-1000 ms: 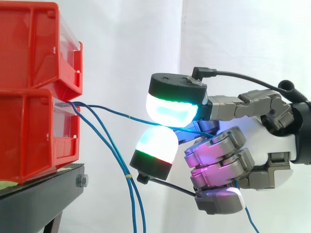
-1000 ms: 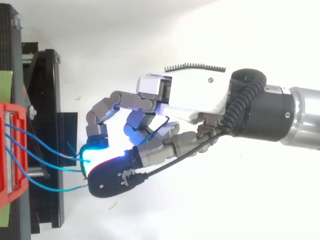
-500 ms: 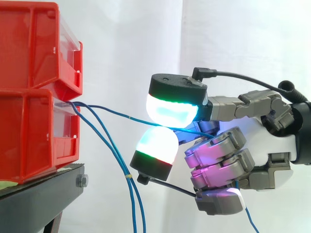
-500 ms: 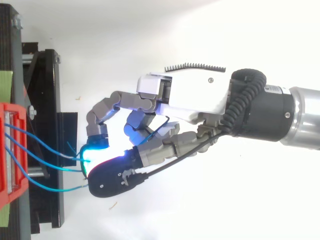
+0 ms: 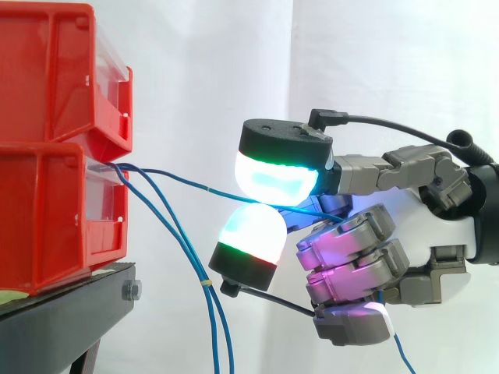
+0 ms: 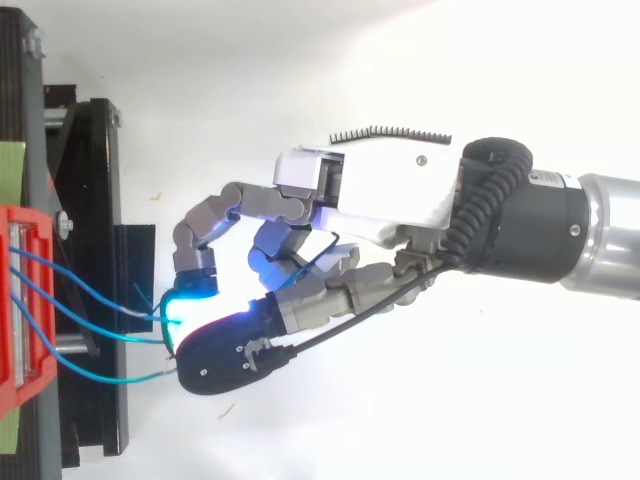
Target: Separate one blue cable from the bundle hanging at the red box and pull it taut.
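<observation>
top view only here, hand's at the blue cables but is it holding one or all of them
observer: One. The hand pinches a single blue cable between two fingertips, one above it and one below.
operator: ok and where do the rest go
observer: Two other cables hang down from the lower red bin and pass below the pinch.
</observation>
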`<state>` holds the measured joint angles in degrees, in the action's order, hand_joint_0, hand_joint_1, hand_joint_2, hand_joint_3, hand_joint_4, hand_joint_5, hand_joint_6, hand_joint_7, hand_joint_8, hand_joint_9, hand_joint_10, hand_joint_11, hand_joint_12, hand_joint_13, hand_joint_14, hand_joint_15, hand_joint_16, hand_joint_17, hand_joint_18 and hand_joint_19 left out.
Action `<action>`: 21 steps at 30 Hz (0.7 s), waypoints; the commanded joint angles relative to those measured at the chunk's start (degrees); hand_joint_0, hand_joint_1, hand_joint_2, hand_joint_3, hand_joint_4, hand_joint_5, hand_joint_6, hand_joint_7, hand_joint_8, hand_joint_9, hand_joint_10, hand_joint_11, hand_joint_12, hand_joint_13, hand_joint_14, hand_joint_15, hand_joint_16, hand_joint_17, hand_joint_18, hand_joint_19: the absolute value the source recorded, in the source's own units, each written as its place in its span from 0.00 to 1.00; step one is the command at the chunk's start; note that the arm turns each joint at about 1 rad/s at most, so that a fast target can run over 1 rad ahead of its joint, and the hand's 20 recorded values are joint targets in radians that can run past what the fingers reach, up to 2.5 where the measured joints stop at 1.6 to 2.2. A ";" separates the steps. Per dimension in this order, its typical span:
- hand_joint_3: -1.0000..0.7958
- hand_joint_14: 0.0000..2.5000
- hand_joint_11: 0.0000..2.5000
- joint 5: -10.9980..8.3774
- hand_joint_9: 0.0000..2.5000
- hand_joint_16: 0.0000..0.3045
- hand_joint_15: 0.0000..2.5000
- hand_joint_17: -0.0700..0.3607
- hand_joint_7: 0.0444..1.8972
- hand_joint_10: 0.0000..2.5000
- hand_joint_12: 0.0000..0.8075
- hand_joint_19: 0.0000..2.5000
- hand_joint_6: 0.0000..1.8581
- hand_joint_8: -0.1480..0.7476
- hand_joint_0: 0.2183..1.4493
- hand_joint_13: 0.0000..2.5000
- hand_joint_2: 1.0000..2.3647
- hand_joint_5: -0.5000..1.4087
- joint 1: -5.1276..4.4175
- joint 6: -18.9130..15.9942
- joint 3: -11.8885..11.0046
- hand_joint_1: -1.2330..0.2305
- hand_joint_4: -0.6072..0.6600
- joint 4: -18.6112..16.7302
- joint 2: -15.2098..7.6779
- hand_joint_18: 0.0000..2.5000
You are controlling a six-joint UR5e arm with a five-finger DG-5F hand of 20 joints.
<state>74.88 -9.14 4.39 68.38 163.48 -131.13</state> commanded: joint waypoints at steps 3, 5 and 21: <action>0.44 0.67 0.67 0.00 0.43 0.15 0.58 0.41 0.56 0.57 0.51 0.50 0.47 0.60 0.42 0.38 0.02 0.14 0.00 0.00 0.00 0.36 0.58 0.00 0.00 0.48; 0.44 0.67 0.66 0.00 0.43 0.15 0.58 0.41 0.56 0.57 0.51 0.50 0.47 0.60 0.42 0.38 0.02 0.14 0.00 0.00 0.00 0.36 0.58 0.00 0.00 0.48; 0.44 0.66 0.67 0.00 0.43 0.15 0.58 0.41 0.56 0.57 0.51 0.50 0.47 0.60 0.42 0.38 0.02 0.14 0.00 0.00 0.00 0.36 0.59 0.00 0.00 0.48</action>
<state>74.88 -9.14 4.39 68.38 163.48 -131.13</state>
